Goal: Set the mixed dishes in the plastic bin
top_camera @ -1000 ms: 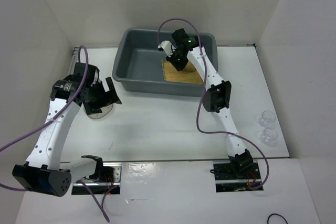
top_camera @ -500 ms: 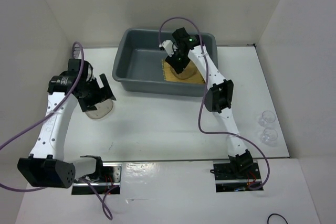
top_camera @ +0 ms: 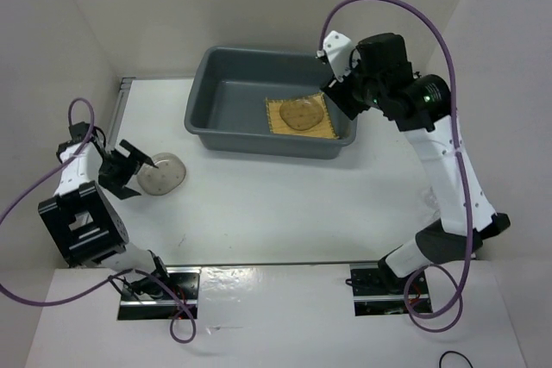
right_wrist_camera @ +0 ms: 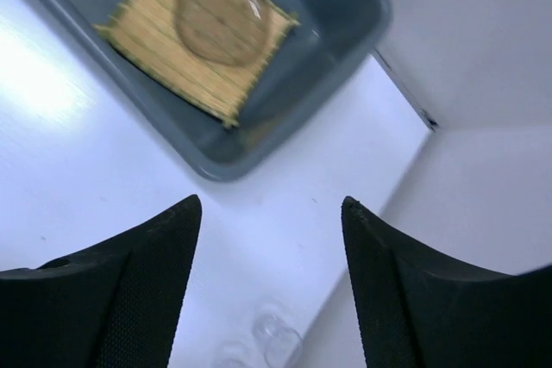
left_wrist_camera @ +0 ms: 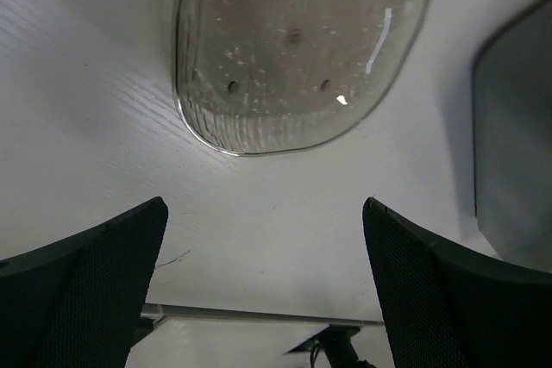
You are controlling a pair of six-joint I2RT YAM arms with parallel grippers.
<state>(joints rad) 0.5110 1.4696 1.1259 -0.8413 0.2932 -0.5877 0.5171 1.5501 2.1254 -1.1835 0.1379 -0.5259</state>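
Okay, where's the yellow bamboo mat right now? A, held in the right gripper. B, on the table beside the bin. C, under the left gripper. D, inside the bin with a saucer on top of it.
D: the top view shows the bamboo mat lying flat on the floor of the bin, with a saucer resting on it.

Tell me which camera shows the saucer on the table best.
Left wrist: the saucer fills the upper frame, ribbed rim and speckles clear. Top external shows it small, left of the bin. Right wrist misses it, seeing only another saucer in the bin.
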